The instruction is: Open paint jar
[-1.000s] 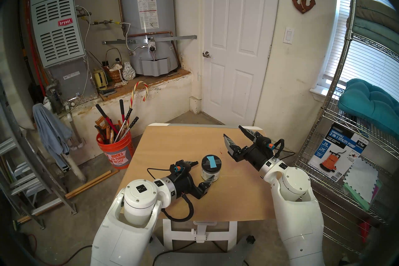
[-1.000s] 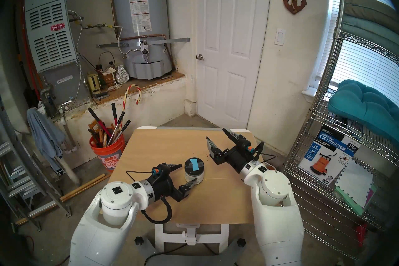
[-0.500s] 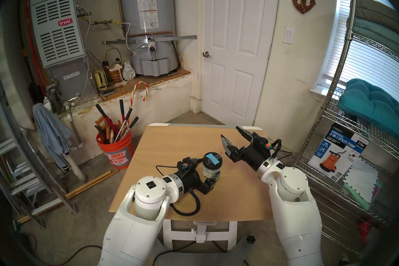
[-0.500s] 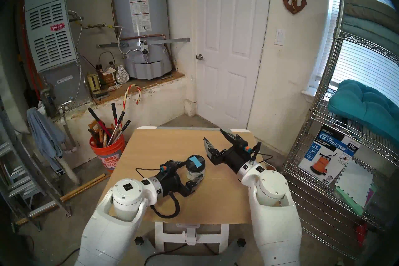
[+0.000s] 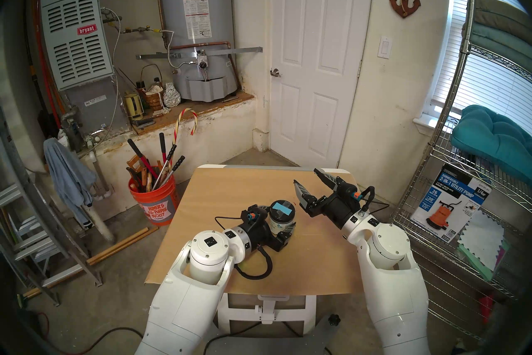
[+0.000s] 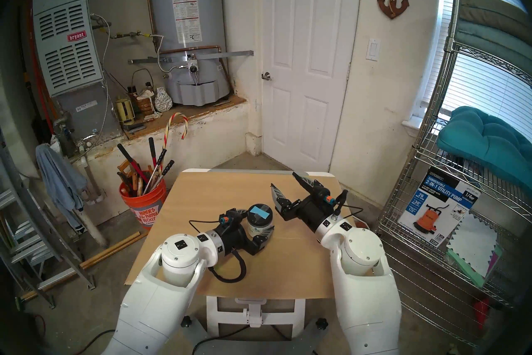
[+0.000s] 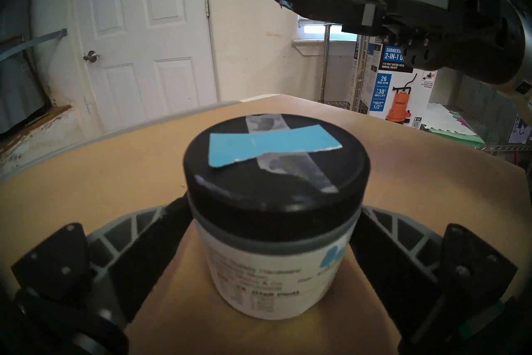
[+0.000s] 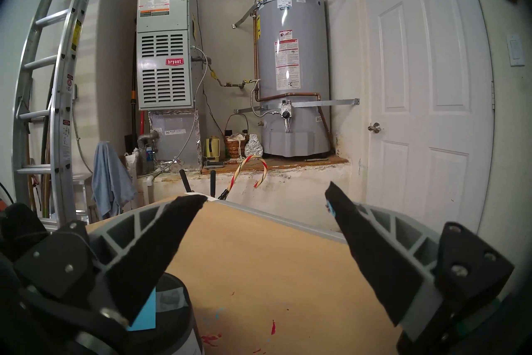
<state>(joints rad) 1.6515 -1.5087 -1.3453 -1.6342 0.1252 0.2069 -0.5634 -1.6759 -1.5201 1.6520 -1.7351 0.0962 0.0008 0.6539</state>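
The paint jar [image 5: 282, 220], white-labelled with a black lid [image 7: 276, 161] bearing a light-blue tape strip, stands upright near the middle of the brown table [image 5: 230, 193]. My left gripper [image 5: 280, 216] reaches in from the left, with one finger on each side of the jar body just under the lid, pressed against it [image 7: 273, 207]. My right gripper [image 5: 305, 175] is open and empty, hovering above the table just right of the jar and higher than the lid. The jar also shows at the lower left of the right wrist view [image 8: 172, 302].
Small red and blue paint spots [image 8: 273, 327] mark the table right of the jar. An orange bucket of tools [image 5: 154, 201] stands on the floor to the left. A wire shelf [image 5: 460, 201] with a pump box stands to the right.
My left arm has slid forward, taking the jar between its fingers, and closed on it. The jar shifted slightly away and turned. My right gripper drifted a little left, still open.
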